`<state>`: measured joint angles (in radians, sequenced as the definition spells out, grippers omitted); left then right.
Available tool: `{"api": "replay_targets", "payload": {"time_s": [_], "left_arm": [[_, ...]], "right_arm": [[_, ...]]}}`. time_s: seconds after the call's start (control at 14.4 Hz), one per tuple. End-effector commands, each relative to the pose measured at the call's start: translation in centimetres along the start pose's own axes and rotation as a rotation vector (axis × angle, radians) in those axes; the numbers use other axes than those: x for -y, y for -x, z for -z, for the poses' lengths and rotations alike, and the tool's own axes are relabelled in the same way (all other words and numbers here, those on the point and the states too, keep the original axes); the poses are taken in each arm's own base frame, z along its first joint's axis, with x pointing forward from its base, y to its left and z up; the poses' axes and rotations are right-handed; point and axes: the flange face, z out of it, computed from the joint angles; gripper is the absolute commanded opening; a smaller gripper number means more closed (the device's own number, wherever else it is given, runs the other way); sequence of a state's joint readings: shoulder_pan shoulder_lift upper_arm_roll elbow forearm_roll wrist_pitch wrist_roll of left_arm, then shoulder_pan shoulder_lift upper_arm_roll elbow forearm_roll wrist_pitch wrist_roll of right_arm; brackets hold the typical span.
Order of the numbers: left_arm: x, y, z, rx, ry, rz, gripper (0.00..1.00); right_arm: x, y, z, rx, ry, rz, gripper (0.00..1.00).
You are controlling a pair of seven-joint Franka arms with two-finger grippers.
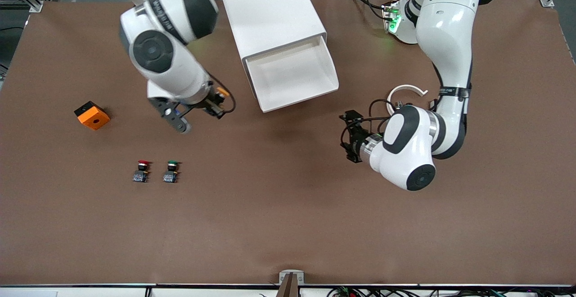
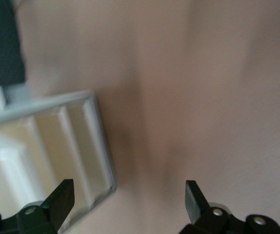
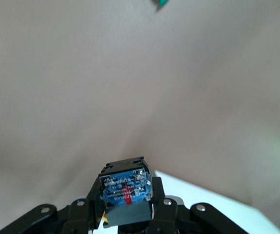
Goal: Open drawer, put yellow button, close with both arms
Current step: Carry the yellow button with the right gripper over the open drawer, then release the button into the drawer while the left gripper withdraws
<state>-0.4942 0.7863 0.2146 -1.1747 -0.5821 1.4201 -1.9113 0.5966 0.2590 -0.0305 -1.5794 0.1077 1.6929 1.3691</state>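
With the drawer (image 1: 294, 74) pulled out of the white cabinet (image 1: 270, 13), its white tray faces up and its front edge lies nearer the front camera than the cabinet body. Bare brown table (image 1: 288, 225) runs between that edge and the camera.

Right gripper (image 1: 215, 103) hangs over the table toward the right arm's end, beside the drawer, clamped on the yellow button (image 1: 221, 92); the right wrist view shows the button's blue base (image 3: 123, 187) between the fingers.

Left gripper (image 1: 351, 137) sits high over the table near the drawer's corner toward the left arm's end, wrist bent level, fingers (image 2: 62, 197) spread wide and holding nothing.

Red button (image 1: 142, 171) and green button (image 1: 171, 172) stand side by side nearer the camera. An orange block (image 1: 92, 115) lies well apart toward the right arm's end.
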Motion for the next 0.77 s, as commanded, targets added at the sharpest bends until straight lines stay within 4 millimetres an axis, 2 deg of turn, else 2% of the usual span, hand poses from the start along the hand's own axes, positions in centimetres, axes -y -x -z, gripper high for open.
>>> {"api": "replay_targets", "payload": {"time_s": [0.0,0.07,0.21,0.28,0.42,0.49,0.7], "left_arm": [[0.9,-0.6,3.0,-0.177,0.136,-0.232,1.0],[1.9,-0.7,4.4,-0.219,0.159,-0.307,1.0],[2.3,-1.7,6.0,-0.302,0.173,-0.435,1.0],[3.7,-2.0,8.2,-0.317,0.198,-0.512,1.0],[4.6,-3.1,10.0,-0.377,0.196,-0.665,1.0],[5.8,-3.6,11.8,-0.411,0.207,-0.752,1.0],[7.7,-6.9,16.1,-0.432,0.226,-0.919,1.0]], "right_arm": [[1.0,4.7,1.7,0.005,-0.037,-0.107,0.0],[1.2,6.4,1.9,0.003,-0.042,-0.136,0.0],[1.9,10.0,1.6,-0.003,-0.045,-0.191,0.0],[2.1,11.8,1.3,-0.006,-0.051,-0.223,0.0],[2.7,14.7,1.5,0.006,-0.113,-0.317,0.0],[3.3,16.3,0.2,0.005,-0.112,-0.374,0.0],[5.0,20.1,-3.7,-0.013,-0.111,-0.443,0.0]]}}
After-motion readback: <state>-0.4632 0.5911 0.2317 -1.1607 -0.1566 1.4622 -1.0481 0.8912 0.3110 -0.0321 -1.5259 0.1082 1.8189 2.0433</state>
